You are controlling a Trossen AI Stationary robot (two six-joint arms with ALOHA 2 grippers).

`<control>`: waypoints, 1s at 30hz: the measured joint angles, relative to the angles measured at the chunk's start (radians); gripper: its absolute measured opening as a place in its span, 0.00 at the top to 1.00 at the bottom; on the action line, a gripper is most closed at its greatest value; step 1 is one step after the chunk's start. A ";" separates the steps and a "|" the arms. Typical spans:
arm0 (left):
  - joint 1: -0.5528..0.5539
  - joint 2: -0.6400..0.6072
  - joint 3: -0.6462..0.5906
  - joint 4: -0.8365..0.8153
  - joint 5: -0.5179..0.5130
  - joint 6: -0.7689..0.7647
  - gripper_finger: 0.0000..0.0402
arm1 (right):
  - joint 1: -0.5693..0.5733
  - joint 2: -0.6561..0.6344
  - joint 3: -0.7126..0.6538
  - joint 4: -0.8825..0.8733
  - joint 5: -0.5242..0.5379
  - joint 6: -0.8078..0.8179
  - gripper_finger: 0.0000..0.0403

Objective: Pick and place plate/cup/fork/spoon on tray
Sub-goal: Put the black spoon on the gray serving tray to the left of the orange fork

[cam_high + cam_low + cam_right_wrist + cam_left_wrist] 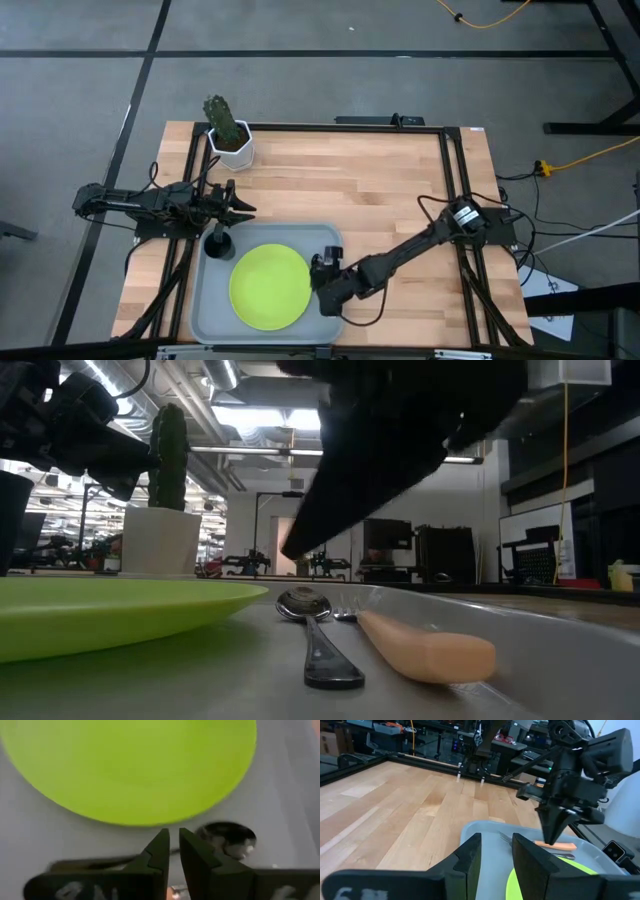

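The light-grey tray lies at the table's near edge. On it rest the lime-green plate, the black cup standing in the far left corner, and to the plate's right the dark spoon and the orange-handled fork, lying side by side. My right gripper hangs shut just above the spoon and fork, fingers pointing down; its wrist view shows the spoon's bowl beyond the fingertips. My left gripper is open and empty, level over the table just beyond the tray's far edge, near the cup.
A white pot with a cactus stands at the table's far left. Black frame rails run along the table's edges. Bare wood lies beyond the tray and to its right.
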 joint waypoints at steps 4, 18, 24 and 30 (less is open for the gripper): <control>0.000 0.000 0.000 0.000 0.000 0.000 0.75 | -0.019 0.000 -0.003 -0.043 -0.002 0.023 0.88; 0.000 0.000 0.000 0.000 0.000 0.000 0.75 | -0.095 -0.001 -0.003 -0.053 -0.002 -0.079 0.88; 0.000 0.000 0.000 0.000 0.000 0.000 0.75 | -0.136 -0.001 -0.003 0.001 -0.002 -0.083 0.88; 0.000 0.000 0.000 0.000 0.000 0.000 0.75 | -0.169 0.035 0.063 0.078 0.000 -0.141 0.88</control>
